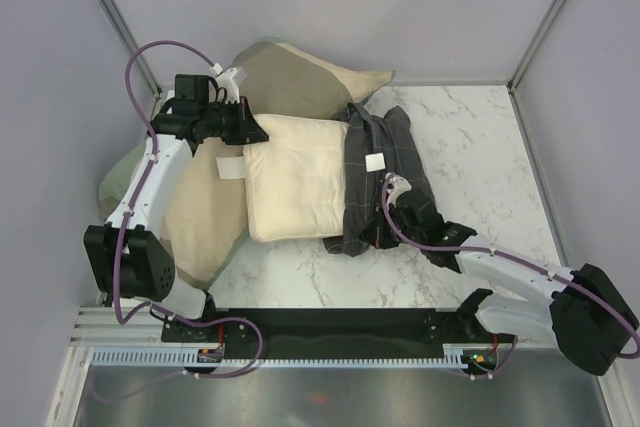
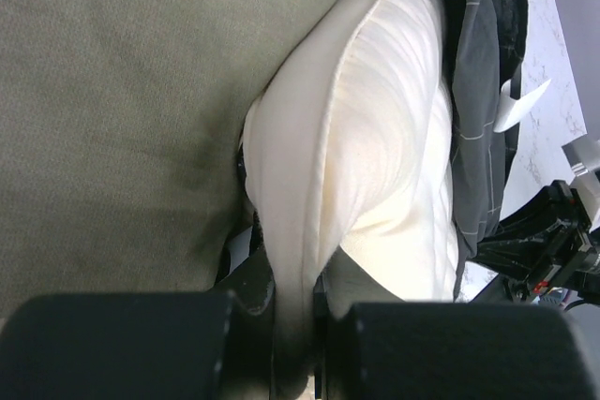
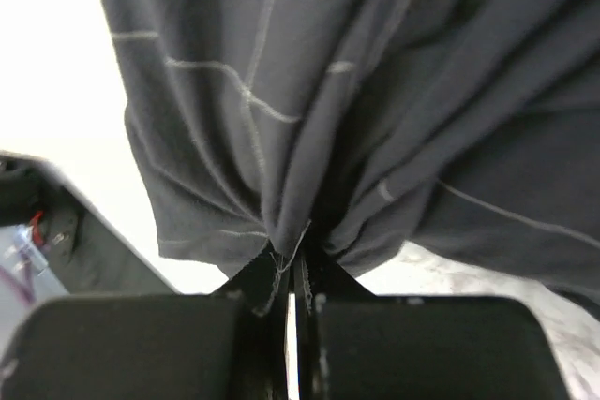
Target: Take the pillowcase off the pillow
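Through the top camera I see the pillow (image 1: 298, 182) lying near the middle of the marble tabletop (image 1: 480, 137). Its left part rests on a bigger olive-and-tan cushion (image 1: 200, 212), which fills the far left corner. Most of the cream pillow is bare. The pillowcase (image 1: 390, 172) is bunched in dark folds over the right end of the pillow only, and part of it spreads onto the tabletop on the right. Its small white tag (image 1: 375, 161) lies face up on the folds, close to where the bare pillow begins.

My left hand (image 2: 298, 330) is at the far left corner of the pillow. In the left wrist view its two fingers are almost closed, and a thin fold of the cream fabric is pinched between them. The pillow swells away from the grip, and the olive cloth of the cushion fills the left side of that view.

My right hand (image 3: 292, 278) is at the near edge of the pillowcase, low on the right end of the pillow. In the right wrist view its fingers are pressed together with only a narrow slit between them. They have caught a gathered point of the grey checked fabric, and the folds fan out upward from the grip. Behind the fabric, on the left, the view is bright and washed out.

The two hands are well apart, and the bare pillow lies between them.
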